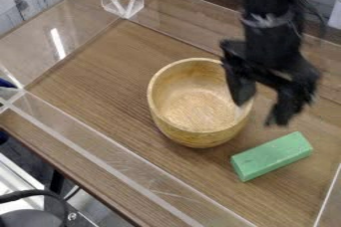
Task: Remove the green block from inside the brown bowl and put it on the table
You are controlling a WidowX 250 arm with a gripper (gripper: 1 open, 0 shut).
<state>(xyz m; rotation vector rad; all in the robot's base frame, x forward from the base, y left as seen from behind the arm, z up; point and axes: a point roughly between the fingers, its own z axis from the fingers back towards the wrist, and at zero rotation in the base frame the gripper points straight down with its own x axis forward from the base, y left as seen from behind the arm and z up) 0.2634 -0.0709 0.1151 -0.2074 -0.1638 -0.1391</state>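
The green block (272, 157) lies flat on the table (120, 67), to the right of the brown bowl (200, 102) and a little nearer the front edge. It is outside the bowl, whose pale inside shows nothing in it. My gripper (264, 100) hangs open above the bowl's right rim, pointing steeply down, blurred by motion. One dark finger (241, 87) is over the rim, the other (286, 107) is just right of the bowl. Nothing is between them. The gripper is above and left of the block, apart from it.
Low clear acrylic walls (80, 141) edge the table on the left and front. A clear acrylic corner piece (123, 0) stands at the back left. The right wall (329, 186) runs close to the block.
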